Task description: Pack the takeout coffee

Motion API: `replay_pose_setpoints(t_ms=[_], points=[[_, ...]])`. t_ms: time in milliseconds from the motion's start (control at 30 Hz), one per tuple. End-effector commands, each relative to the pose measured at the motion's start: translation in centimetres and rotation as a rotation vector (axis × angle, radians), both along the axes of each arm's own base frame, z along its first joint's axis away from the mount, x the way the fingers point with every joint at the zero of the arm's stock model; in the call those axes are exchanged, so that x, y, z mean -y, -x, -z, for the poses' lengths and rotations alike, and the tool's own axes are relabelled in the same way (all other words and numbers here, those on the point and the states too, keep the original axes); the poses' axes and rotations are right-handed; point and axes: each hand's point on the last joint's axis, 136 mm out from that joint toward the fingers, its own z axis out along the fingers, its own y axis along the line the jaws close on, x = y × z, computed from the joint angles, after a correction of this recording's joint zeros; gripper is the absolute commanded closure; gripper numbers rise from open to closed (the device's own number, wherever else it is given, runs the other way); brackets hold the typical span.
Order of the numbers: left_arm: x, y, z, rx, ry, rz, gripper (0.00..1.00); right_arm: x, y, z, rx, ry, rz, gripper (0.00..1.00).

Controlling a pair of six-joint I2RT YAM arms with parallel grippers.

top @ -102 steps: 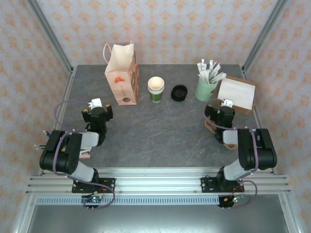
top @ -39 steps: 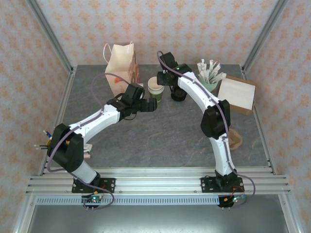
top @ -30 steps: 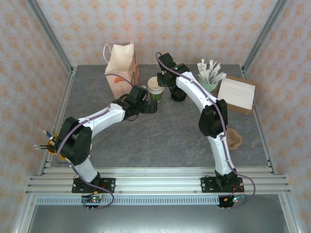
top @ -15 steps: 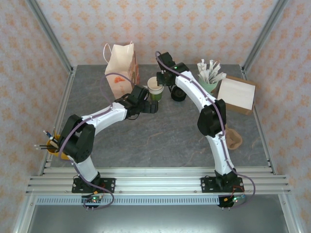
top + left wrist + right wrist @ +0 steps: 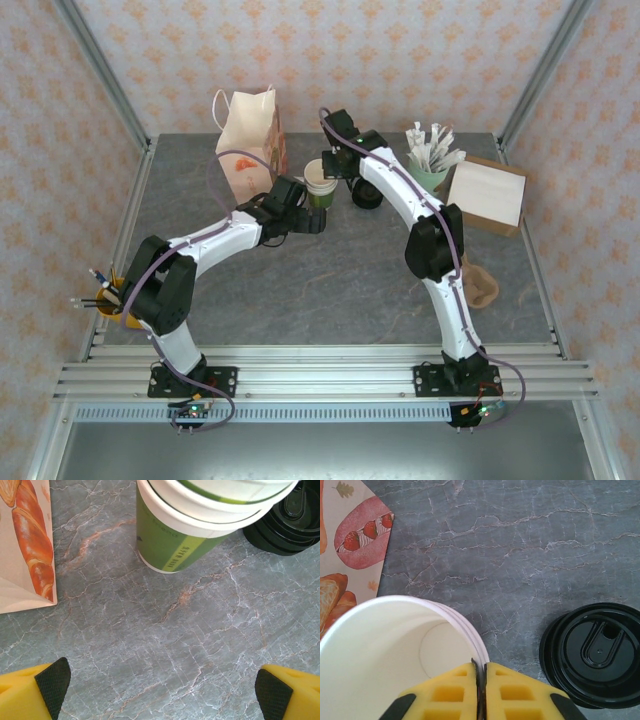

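Note:
The takeout coffee cups (image 5: pixel 320 184) stand nested in a stack at the back middle of the table, green-banded with cream rims (image 5: pixel 175 545). My right gripper (image 5: pixel 334 170) reaches down from behind and is shut on the right rim of the top cup (image 5: pixel 385 650), one finger inside and one outside (image 5: pixel 479 667). The stacked black lids (image 5: pixel 368 192) lie just right of the cups (image 5: pixel 597 655) (image 5: pixel 290 525). My left gripper (image 5: pixel 313 222) hovers low in front of the stack, open, its fingertips (image 5: pixel 50 685) wide apart and nothing between them (image 5: pixel 162 695).
A paper bag (image 5: pixel 250 150) printed with pastries stands left of the cups (image 5: pixel 25 545) (image 5: pixel 350 540). A mint-green cup of wrapped sticks (image 5: pixel 425 175) and a cardboard box (image 5: pixel 488 192) sit at the back right. A brown item (image 5: pixel 485 285) lies by the right edge.
My right gripper's fingers have closed onto the top cup's rim. The left gripper is now still in front of the stack and stays open.

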Motion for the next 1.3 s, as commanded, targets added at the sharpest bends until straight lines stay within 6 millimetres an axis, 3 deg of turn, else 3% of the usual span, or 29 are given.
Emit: replay_pose_setpoints(t_ms=[0, 100, 467, 900, 967, 1000, 1033, 1100, 1200, 1267], points=[[0.1, -0.6, -0.1, 0.009, -0.001, 0.002, 0.0, 0.3, -0.2, -1.0, 0.022, 0.022, 0.012, 0.94], [0.0, -0.5, 0.0, 0.009, -0.003, 0.003, 0.0, 0.4, -0.1, -1.9, 0.04, 0.018, 0.015, 1.0], [0.1, -0.2, -1.6, 0.057, 0.014, 0.033, 0.0, 0.4, -0.2, -7.6, 0.178, -0.135, 0.085, 1.0], [0.5, 0.7, -3.9, 0.122, 0.087, 0.095, 0.0, 0.4, -0.1, -6.8, 0.142, -0.306, 0.123, 1.0], [1.0, 0.4, -4.0, 0.149, 0.138, 0.132, 0.0, -0.5, 0.3, -5.8, 0.122, -0.354, 0.091, 1.0], [1.0, 0.1, -3.9, 0.156, 0.157, 0.137, 0.0, 0.5, 0.3, -5.5, 0.095, -0.314, 0.131, 1.0], [1.0, -0.1, -4.0, 0.161, 0.173, 0.145, 0.0, 1.1, 0.3, -6.0, 0.108, -0.323, 0.158, 1.0], [1.2, -0.3, -4.2, 0.167, 0.172, 0.171, 0.0, -0.2, 0.4, -6.9, 0.155, -0.459, 0.13, 1.0], [0.9, -0.4, -4.6, 0.193, 0.137, 0.186, 0.0, 0.8, 0.9, -7.1, 0.133, -0.458, 0.183, 1.0], [0.5, -0.3, -4.8, 0.21, 0.107, 0.188, 0.0, 0.1, 0.9, -7.7, 0.17, -0.538, 0.153, 1.0]])
